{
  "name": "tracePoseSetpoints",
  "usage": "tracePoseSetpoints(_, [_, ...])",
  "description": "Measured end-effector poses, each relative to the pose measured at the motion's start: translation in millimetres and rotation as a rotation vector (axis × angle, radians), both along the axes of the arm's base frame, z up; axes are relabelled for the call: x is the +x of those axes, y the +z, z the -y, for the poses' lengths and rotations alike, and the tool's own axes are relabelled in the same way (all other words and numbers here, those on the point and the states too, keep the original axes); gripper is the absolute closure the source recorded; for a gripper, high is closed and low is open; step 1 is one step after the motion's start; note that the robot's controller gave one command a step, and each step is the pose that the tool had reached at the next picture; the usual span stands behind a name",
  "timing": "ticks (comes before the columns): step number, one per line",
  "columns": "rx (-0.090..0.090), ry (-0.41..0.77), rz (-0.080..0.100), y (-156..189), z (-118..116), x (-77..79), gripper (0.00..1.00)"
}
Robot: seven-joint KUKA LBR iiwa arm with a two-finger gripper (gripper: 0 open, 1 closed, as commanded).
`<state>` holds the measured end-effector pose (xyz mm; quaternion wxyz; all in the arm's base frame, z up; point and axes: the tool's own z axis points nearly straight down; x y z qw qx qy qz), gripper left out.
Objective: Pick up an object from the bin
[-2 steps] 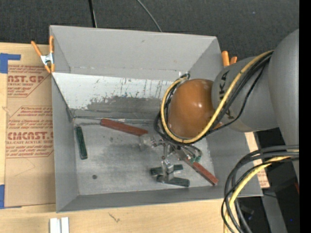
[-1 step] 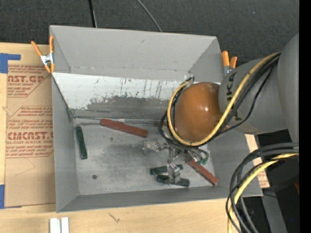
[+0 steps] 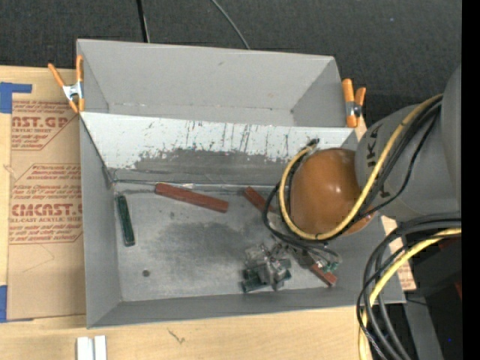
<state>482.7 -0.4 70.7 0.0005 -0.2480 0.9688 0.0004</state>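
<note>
A: Gripper (image 3: 264,267)?
B: Low at front right of bin (image 3: 97,276), below orange cover (image 3: 322,193); released or clenched, cannot tell.
A: Nearest?
B: Red piece (image 3: 325,277), just right; red stick (image 3: 191,197), green stick (image 3: 124,220) well left.

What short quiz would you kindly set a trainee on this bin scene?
1. True or false: the dark green stick lies at the left of the bin.
2. Which lies by the far wall? A) reddish-brown stick B) blue ball C) yellow cup.
3. Fill in: the gripper hangs near the bin's ____ side in the view (top/bottom).
Key: 1 true; 2 A; 3 bottom.
</note>
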Motion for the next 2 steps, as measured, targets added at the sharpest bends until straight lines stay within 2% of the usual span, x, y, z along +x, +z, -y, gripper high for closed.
tracePoseSetpoints(1, [0.000, 0.000, 0.000, 0.0, 0.0, 0.0, 1.00])
tracePoseSetpoints(2, [0.000, 0.146, -0.010, 24.2, -8.2, 19.7, 1.00])
